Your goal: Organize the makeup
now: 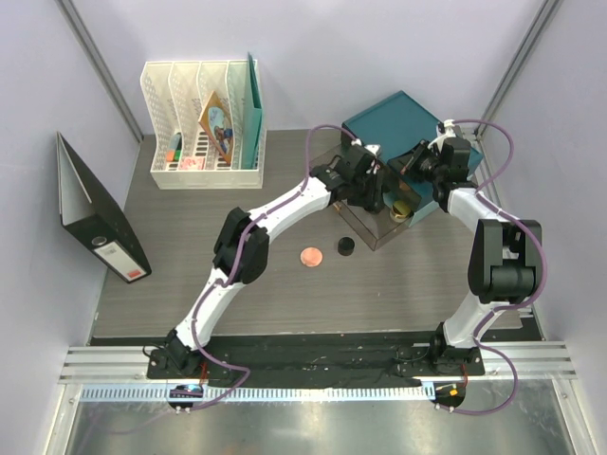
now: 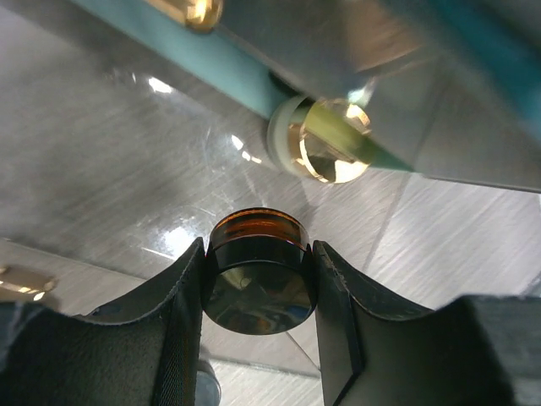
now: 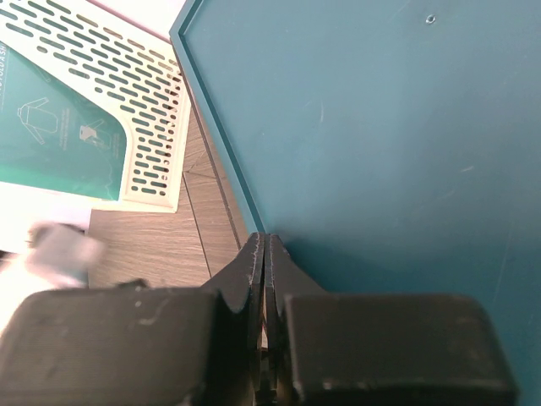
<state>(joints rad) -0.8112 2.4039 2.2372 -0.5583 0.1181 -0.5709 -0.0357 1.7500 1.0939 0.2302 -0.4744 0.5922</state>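
My left gripper (image 2: 258,249) is shut on a small black pot (image 2: 258,279) with an amber body, held low over the floor of a clear box (image 2: 127,152). Just beyond it lies a beige bottle with a gold cap (image 2: 325,152). From above, the left gripper (image 1: 379,194) hangs inside the clear box (image 1: 372,232), beside a gold jar (image 1: 400,210). On the table in front of the box lie a coral round compact (image 1: 311,256) and another black pot (image 1: 345,246). My right gripper (image 1: 414,163) is shut, its tips (image 3: 264,237) at the edge of a teal box (image 3: 380,127).
The teal box (image 1: 403,118) stands behind the clear box at the back right. A white slotted file rack (image 1: 204,123) with papers and small items is at the back left. A black binder (image 1: 100,223) leans at the left edge.
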